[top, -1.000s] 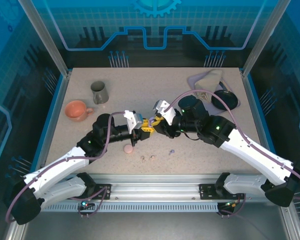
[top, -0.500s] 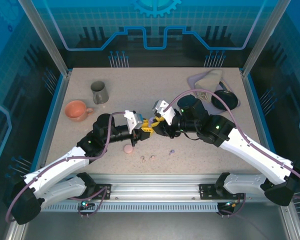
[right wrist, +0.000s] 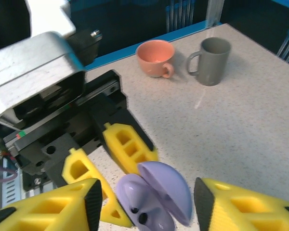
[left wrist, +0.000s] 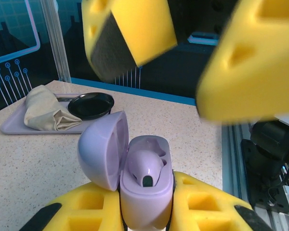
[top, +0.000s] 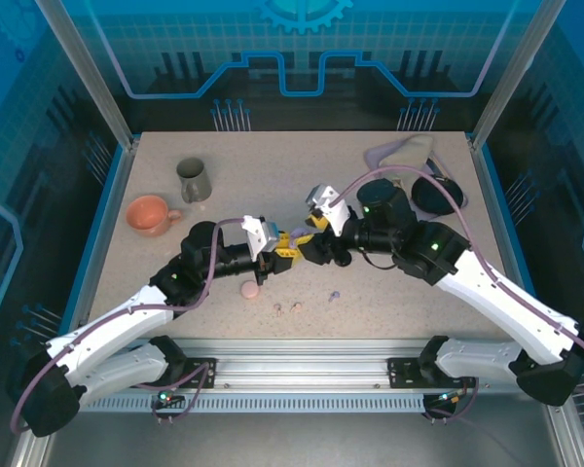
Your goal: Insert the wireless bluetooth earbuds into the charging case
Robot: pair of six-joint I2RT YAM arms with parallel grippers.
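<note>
Now left end effector [top: 287, 243] clamps open lavender case [left wrist: 145, 199] — bud [left wrist: 145, 168] apparently seated; right end effector [right wrist: 148, 196] parted.

The charging case [left wrist: 145, 195] is cropped below, right gripper [left wrist: 189, 57] blurred.

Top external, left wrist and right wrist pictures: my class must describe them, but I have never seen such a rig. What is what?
Two robot arms stand at a table's near edge. One picture looks down from above; the other two come from a camera on each wrist. The left gripper clamps an open lavender charging case with a lavender earbud seated inside. The right gripper is open close by it, gripping nothing. On the table lie a pink cup, a grey mug, a round pink case and a few loose earbuds.
</note>
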